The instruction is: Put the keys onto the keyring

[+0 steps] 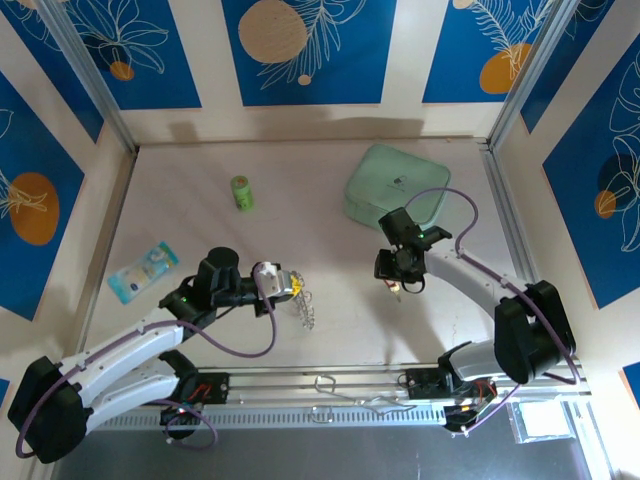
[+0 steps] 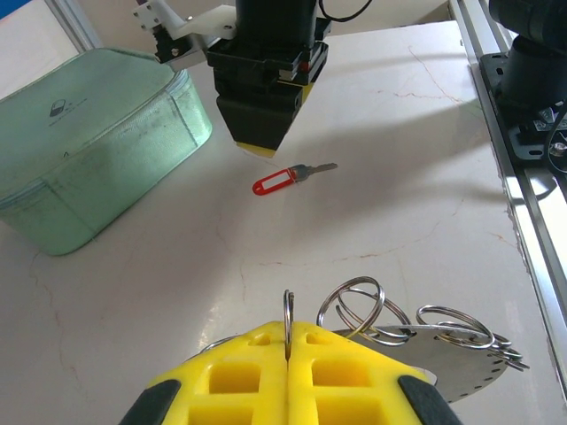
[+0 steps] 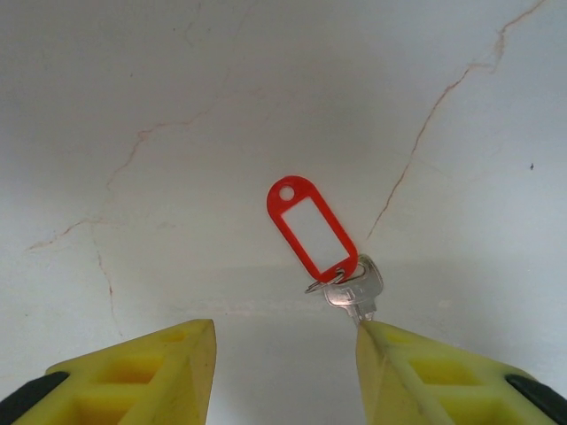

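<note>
Yellow left end effector (image 2: 288,335): pinched on keyring (image 2: 434,354) | right end effector (image 3: 285,347): wide above red-tagged key (image 3: 312,232)

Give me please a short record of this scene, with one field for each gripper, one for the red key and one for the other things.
Left gripper: shut on the keyring, pinching one wire loop
Right gripper: open, low over the key
Red-tagged key: flat on the table, not held
Other things: green pouch, green cylinder, blue packet
</note>
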Tool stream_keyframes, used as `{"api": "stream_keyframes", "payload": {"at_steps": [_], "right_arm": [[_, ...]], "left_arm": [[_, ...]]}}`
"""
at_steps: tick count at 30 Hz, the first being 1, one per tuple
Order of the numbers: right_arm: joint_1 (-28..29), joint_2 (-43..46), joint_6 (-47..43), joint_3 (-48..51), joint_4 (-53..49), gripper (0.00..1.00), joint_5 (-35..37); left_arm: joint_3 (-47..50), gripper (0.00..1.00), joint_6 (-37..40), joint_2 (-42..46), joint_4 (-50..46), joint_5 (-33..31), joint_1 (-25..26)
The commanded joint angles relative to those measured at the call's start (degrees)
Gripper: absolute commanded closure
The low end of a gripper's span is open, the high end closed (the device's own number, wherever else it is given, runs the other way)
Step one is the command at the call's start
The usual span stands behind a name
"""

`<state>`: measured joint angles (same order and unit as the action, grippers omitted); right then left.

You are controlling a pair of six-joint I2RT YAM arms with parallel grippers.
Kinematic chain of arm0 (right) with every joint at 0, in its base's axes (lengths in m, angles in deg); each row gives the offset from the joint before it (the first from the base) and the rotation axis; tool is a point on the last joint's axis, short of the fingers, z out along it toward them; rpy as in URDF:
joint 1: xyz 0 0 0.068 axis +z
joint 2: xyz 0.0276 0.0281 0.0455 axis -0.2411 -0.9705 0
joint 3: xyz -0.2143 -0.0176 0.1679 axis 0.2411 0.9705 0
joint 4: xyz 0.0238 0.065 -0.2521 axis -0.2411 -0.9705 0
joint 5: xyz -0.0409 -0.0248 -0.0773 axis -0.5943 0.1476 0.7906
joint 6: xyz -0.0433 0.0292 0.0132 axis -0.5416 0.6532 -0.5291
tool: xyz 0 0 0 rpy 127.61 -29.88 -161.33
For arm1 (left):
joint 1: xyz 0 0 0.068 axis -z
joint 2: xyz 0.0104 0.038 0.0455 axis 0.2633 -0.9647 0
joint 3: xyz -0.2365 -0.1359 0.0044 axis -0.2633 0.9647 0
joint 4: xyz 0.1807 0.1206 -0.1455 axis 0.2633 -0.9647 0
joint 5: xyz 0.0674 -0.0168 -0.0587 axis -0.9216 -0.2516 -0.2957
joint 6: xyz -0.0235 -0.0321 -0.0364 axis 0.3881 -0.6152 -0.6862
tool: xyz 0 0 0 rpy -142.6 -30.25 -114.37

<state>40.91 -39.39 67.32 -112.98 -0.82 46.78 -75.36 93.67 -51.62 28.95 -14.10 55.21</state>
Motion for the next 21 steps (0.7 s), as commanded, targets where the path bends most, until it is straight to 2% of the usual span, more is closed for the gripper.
{"api": "stream_keyframes", "payload": {"at_steps": [1,13,17,21], "right_arm": [[0.9,-1.0,0.5,-1.7,-2.0,0.54,-0.1],[1.7,-7.4,-1.0,-4.7,-3.4,0.50,0.4],[1.9,-8.9,-1.3,-5.2,-3.6,0.51,1.2],[2.4,-10.8,-0.9,-5.7,-5.3,0.57,4.6]], "left_arm": [[0.1,1.00,1.2,1.1,1.6,2.4,0.5],[0.3,1.00,1.7,1.2,1.4,2.9,0.6],[0.4,1.00,1.8,1.3,1.2,2.8,0.6],[0.4,1.00,1.9,1.4,1.1,2.7,0.6]]}}
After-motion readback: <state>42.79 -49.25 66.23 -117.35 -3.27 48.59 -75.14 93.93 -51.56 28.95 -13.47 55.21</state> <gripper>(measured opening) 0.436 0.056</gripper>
